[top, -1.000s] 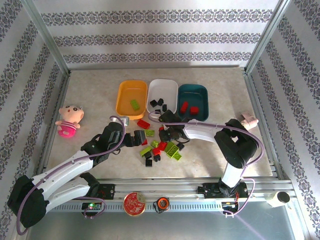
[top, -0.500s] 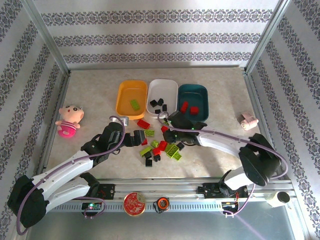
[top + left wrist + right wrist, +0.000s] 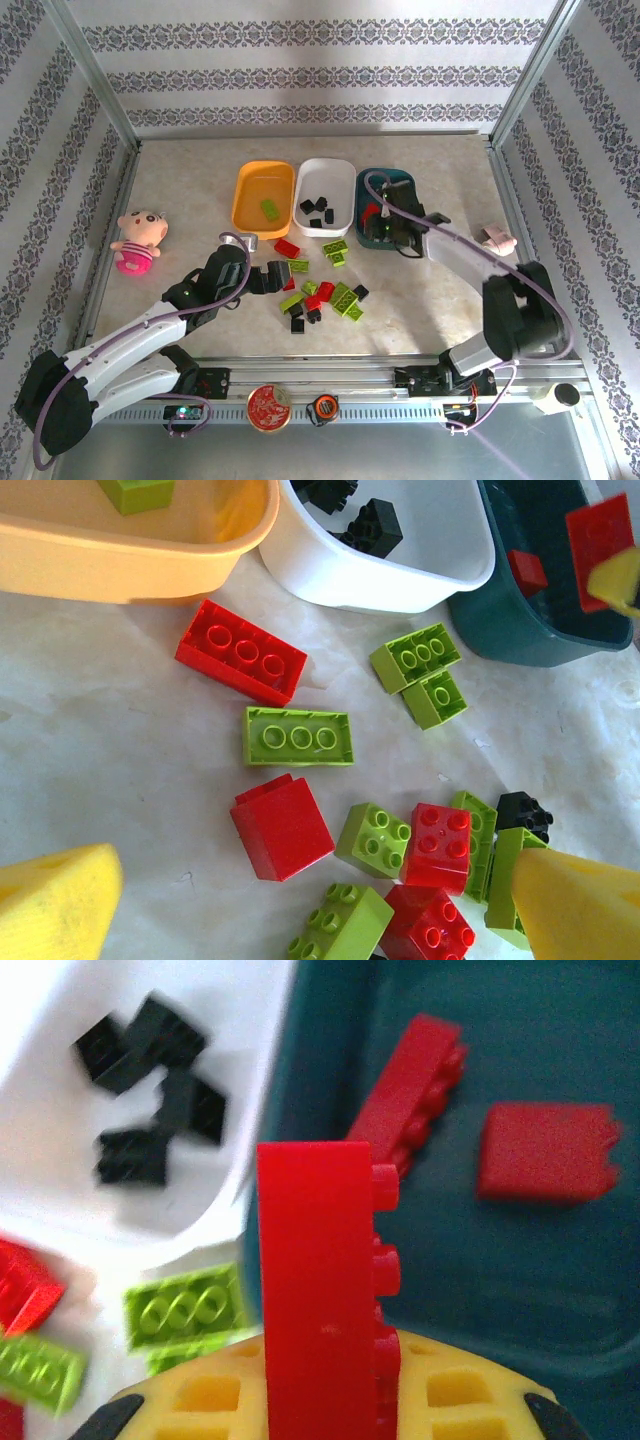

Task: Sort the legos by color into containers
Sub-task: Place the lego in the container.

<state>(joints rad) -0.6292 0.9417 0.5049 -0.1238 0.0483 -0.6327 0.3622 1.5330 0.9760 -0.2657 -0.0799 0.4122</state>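
Doll [image 3: 135,240]: pink and soft, on the left side of the tabletop [image 3: 180,190].
Little pink thing [image 3: 497,240]: at the right edge of the tabletop.
Round red tin [image 3: 269,407]: just past the tabletop's near edge.
Little orange and black thing [image 3: 321,408]: also just past the tabletop's near edge.
Walls [image 3: 300,70]: flowery stripes, all around the tabletop.

Loose legos [image 3: 287,247] crowded the table [image 3: 180,190] middle just below the bins [image 3: 335,185]. Left side was wide open, apart from a pink doll [image 3: 137,240].
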